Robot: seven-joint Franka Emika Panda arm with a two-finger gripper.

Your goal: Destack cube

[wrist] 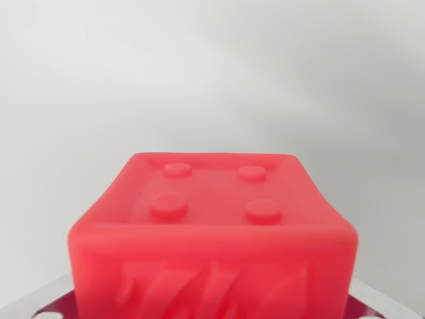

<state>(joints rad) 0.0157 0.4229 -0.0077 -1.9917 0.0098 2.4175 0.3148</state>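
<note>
The red cube [212, 232] sits close under the wrist camera, low and centred, studded top face up; the end effector's fingertips show at the bottom corners, closed on the cube

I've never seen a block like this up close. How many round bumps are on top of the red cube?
4 on the soft red rubbery cube: back left, back right, front left, front right. The other faces may hide more.
</note>
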